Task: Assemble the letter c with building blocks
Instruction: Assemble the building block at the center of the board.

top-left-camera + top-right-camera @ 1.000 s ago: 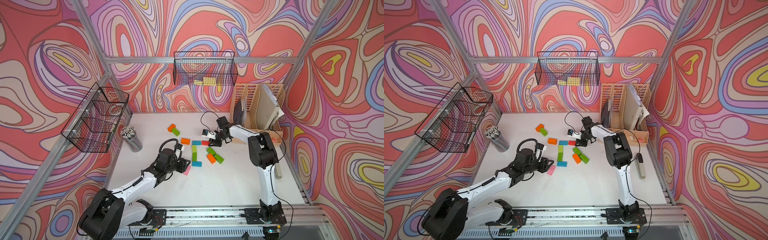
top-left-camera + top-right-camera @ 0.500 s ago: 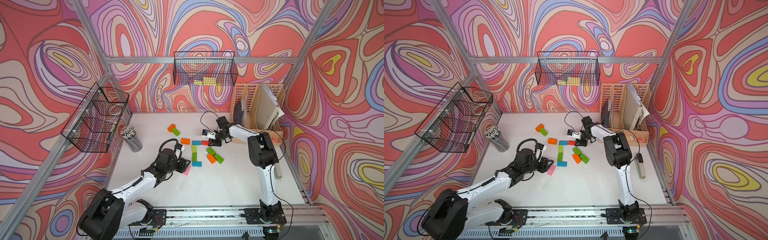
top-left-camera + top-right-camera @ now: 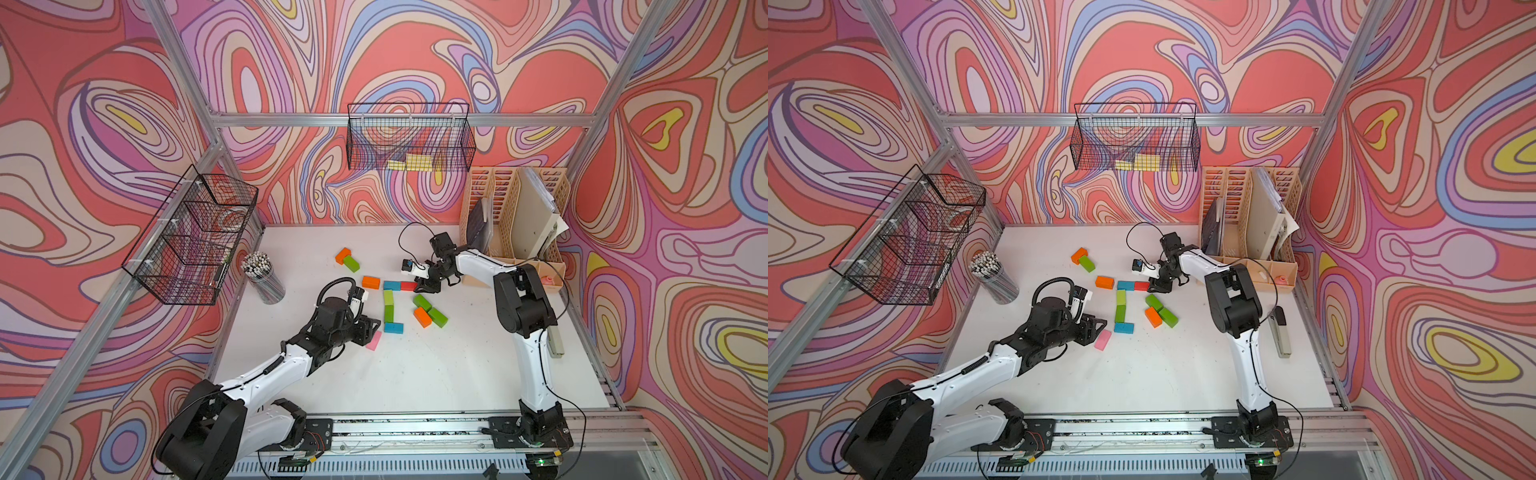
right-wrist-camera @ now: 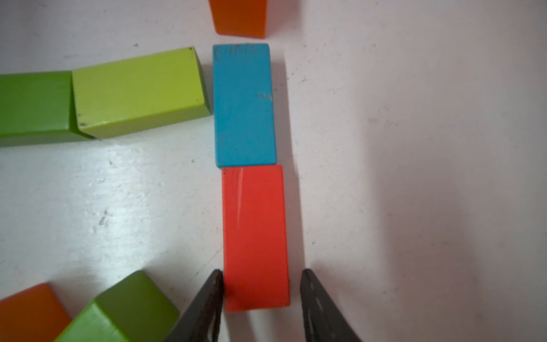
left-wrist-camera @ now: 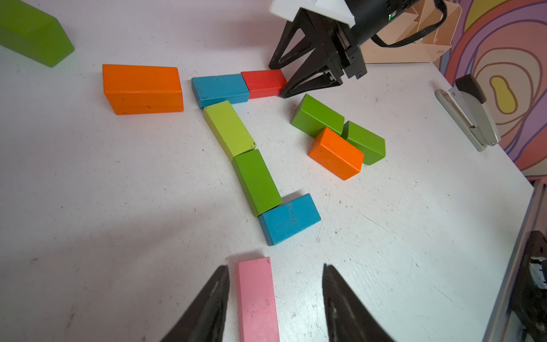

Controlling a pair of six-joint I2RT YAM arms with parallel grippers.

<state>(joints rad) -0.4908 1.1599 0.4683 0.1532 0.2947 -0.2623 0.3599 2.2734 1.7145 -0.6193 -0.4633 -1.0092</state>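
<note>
Red block [image 4: 256, 237] lies flat on table [image 4: 414, 177], end-to-end w/ blue block [image 4: 244, 103], which meets lime block [image 4: 139, 91] at a corner. My R gripper [image 4: 262, 271] straddles red's far end, jaws parted: one against its side, other w/ a gap. My L gripper [image 5: 275, 266] spread wide too, pink block [image 5: 256, 299] on table below jaws.

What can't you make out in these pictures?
- Pink block: near end cut off by the left wrist view's edge.
- Orange block: mostly cut off by the right wrist view's edge.
- Red block: one end hidden under the right end effector in both top views.
- Yellow pads: behind basket mesh, too small to count.
</note>
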